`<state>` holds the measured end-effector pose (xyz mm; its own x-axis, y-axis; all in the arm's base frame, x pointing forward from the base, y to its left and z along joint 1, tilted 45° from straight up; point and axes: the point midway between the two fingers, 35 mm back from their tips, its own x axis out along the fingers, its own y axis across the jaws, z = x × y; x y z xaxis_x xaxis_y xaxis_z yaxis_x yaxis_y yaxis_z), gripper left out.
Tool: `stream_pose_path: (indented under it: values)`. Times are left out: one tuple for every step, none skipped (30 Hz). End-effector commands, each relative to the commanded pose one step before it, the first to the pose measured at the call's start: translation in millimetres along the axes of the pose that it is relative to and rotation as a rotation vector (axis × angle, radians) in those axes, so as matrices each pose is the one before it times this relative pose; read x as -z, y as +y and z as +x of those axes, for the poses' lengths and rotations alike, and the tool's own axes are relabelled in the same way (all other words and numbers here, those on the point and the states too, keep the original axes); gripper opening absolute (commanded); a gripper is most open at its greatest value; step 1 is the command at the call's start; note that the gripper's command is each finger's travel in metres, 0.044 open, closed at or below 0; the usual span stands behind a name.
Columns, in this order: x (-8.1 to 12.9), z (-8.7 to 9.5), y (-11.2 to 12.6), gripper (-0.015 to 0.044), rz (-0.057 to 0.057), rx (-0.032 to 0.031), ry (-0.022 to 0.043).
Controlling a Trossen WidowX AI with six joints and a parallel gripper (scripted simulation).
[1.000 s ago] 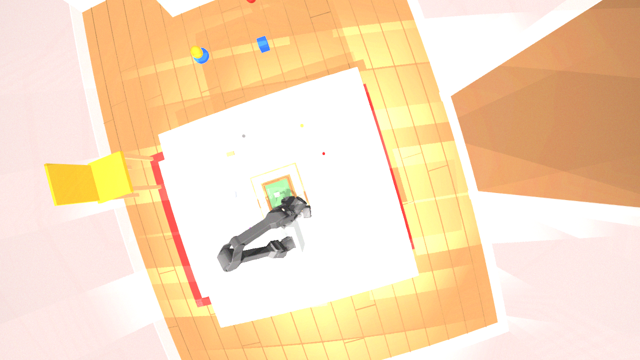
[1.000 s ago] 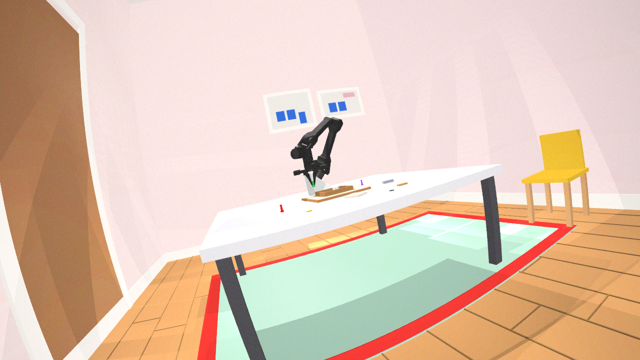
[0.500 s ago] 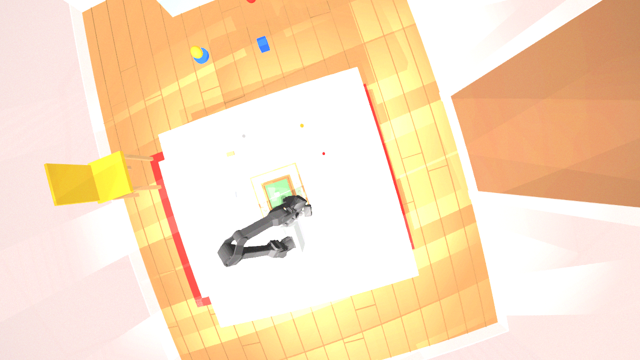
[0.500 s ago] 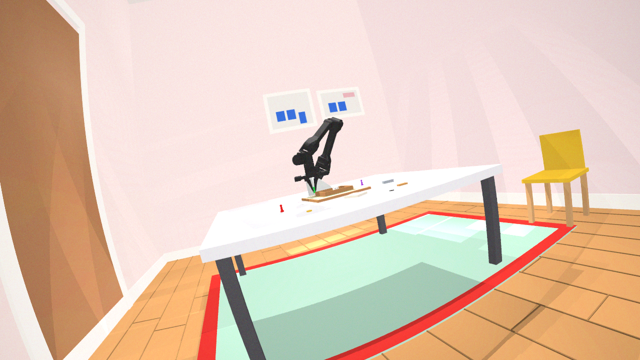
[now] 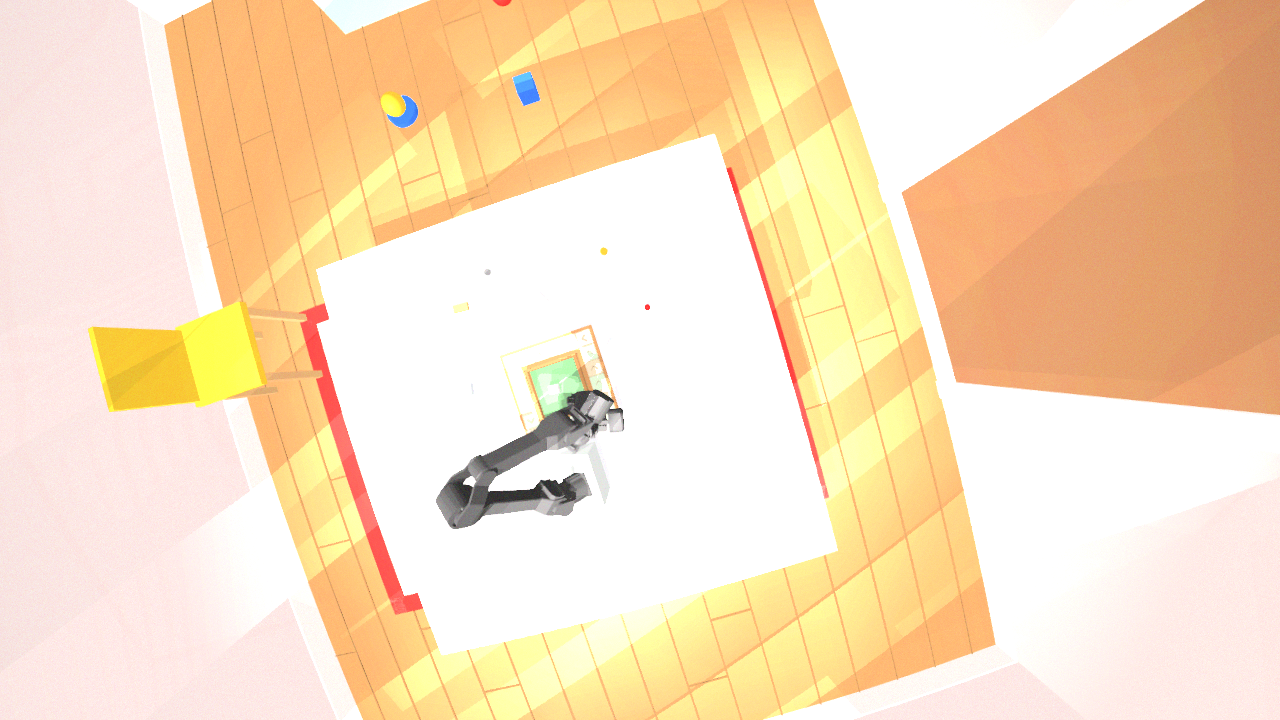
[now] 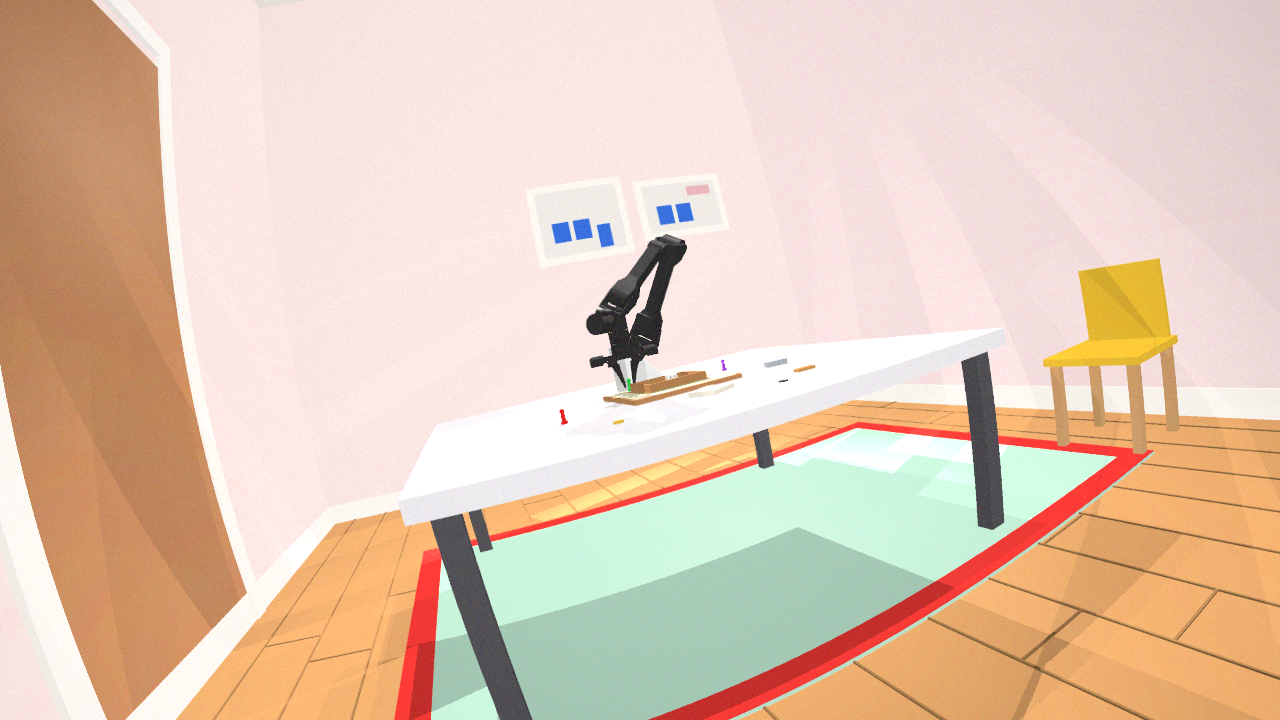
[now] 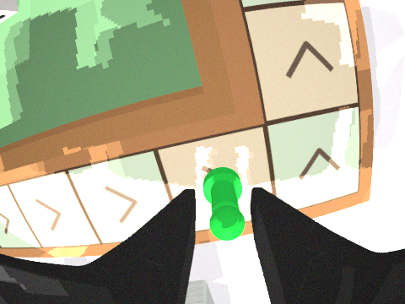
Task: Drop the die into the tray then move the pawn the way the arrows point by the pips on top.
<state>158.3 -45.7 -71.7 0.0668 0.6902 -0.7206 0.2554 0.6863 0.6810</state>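
The board [image 5: 586, 333] [image 6: 707, 386] [image 7: 351, 62] lies on the white table, with arrowed squares around a brown-walled dice tray [image 7: 225, 62] with a green floor [image 5: 547, 380]. The green pawn [image 7: 225, 203] [image 6: 629, 384] stands upright on the beige square next to the board's corner. My gripper [image 7: 223, 198] [image 6: 628, 376] is low over it, fingers on either side with a gap on each, so it is open.
A purple pawn [image 6: 723, 364], a red pawn [image 6: 563, 416] [image 5: 647, 307], a grey block [image 6: 775, 362] and small orange and yellow bits [image 6: 804, 368] [image 5: 604, 251] lie around the table. A yellow chair [image 5: 179, 362] [image 6: 1118, 331] stands beside the table.
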Motion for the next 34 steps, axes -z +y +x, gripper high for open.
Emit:
stream_pose_path:
  values:
    - [-0.15, -0.54, 0.09, 0.0210, -0.0017, 0.00084, 0.00034]
    - [0.00, 0.00, 0.00, 0.0236, 0.0000, 0.00000, 0.00000]
    - [-0.30, -2.65, -0.20, 0.0262, 0.0004, 0.00018, -0.00018]
    - [-0.70, -8.05, -0.50, 0.0289, 0.0013, 0.00036, -0.00047]
    - [-0.45, -13.73, -0.48, 0.0315, 0.0020, -0.00005, -0.00053]
    - [0.44, -14.07, 0.01, 0.0341, 0.0018, -0.00087, -0.00025]
    - [0.70, -8.58, 0.26, 0.0368, 0.0010, -0.00092, -0.00004]
    - [0.31, -2.88, 0.13, 0.0394, 0.0003, -0.00037, 0.00000]
    - [0.00, 0.00, 0.00, 0.0420, 0.0000, 0.00000, 0.00000]
    - [0.00, 0.00, 0.00, 0.0440, 0.0000, 0.00000, 0.00000]
    - [0.00, 0.00, 0.00, 0.0440, 0.0000, 0.00000, 0.00000]
    - [0.00, 0.00, 0.00, 0.0440, 0.0000, 0.00000, 0.00000]
    - [-0.55, -4.43, -0.32, 0.0440, 0.0001, 0.00036, -0.00006]
    - [-0.26, -2.22, 1.51, 0.0440, -0.0054, -0.00005, 0.00003]
    - [-0.66, -6.64, 4.66, 0.0440, -0.0162, -0.00015, 0.00011]
    - [-0.75, -10.99, 8.21, 0.0440, -0.0269, -0.00029, 0.00021]
    - [-0.36, -13.57, 11.04, 0.0440, -0.0336, -0.00043, 0.00031]
    - [0.22, -13.33, 11.94, 0.0440, -0.0337, -0.00051, 0.00036]
    - [0.76, -12.91, 12.77, 0.0440, -0.0335, -0.00059, 0.00040]
    - [0.95, -9.99, 10.83, 0.0440, -0.0268, -0.00054, 0.00034]
    - [0.68, -5.83, 6.77, 0.0440, -0.0160, -0.00035, 0.00021]
    - [0.24, -1.92, 2.30, 0.0440, -0.0053, -0.00012, 0.00007]
    - [0.00, 0.00, 0.00, 0.0440, 0.0000, 0.00000, 0.00000]
    - [0.00, 0.00, 0.00, 0.0440, 0.0000, 0.00000, 0.00000]
    - [0.00, 0.00, 0.00, 0.0440, 0.0000, 0.00000, 0.00000]
    - [0.00, 0.00, 0.00, 0.0440, 0.0000, 0.00000, 0.00000]
    - [0.00, 0.00, 0.00, 0.0440, 0.0000, 0.00000, 0.00000]
    - [-1.03, 8.64, -10.01, 0.0440, 0.0263, 0.00296, -0.00169]
    - [0.00, 0.00, 0.00, 0.0440, 0.0000, 0.00000, 0.00000]
    - [0.00, 0.00, 0.00, 0.0440, 0.0000, 0.00000, 0.00000]
    - [0.00, 0.00, 0.00, 0.0440, 0.0000, 0.00000, 0.00000]
    - [0.00, 0.00, 0.00, 0.0440, 0.0000, 0.00000, 0.00000]
    - [0.00, 0.00, 0.00, 0.0440, 0.0000, 0.00000, 0.00000]
    - [0.00, 0.00, 0.00, 0.0440, 0.0000, 0.00000, 0.00000]
